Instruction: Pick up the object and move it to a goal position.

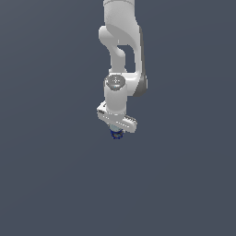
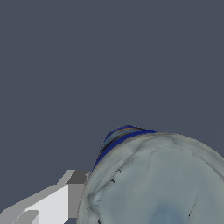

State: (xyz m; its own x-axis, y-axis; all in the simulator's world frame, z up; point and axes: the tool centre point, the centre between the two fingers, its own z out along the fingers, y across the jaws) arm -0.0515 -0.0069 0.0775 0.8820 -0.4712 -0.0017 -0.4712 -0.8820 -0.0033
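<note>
In the exterior view the white arm hangs straight down, and my gripper sits directly over the object, a tiny dark blue item just below the hand. The wrist view shows at close range, in its lower right part, the object's pale whitish-blue top, with a dark blue rim along its edge. One white finger with a grey pad presses against the object's side. The other finger is hidden. The gripper looks shut on the object.
A plain dark grey-blue surface lies all around in both views. The arm's upper links rise above the hand to the top of the exterior view. No goal marker shows.
</note>
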